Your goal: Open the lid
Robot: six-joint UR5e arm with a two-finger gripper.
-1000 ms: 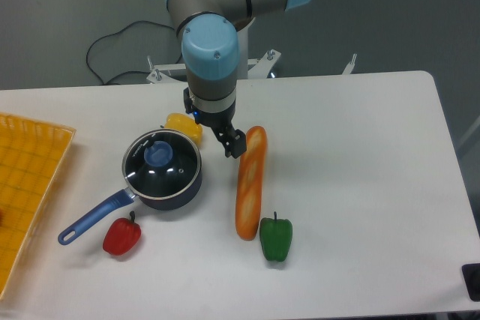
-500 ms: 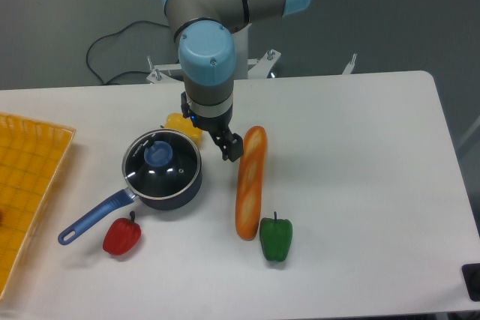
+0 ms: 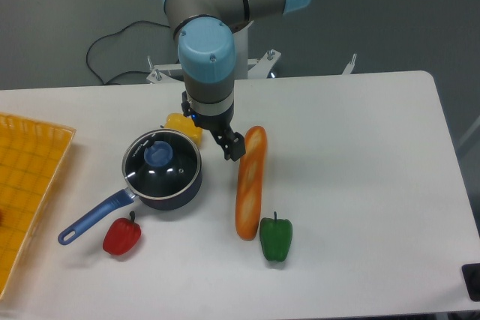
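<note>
My pincer, its spread impossible to tell from here, hangs beside the pan; I should center squarely over the lid's blue knob before descending.

lid: 1 | saucepan: 1 | peppers: 3 (red, green, yellow) | bread loaf: 1 | tray: 1

Lid on saucepan; baguette right of it; hand between them.
</note>
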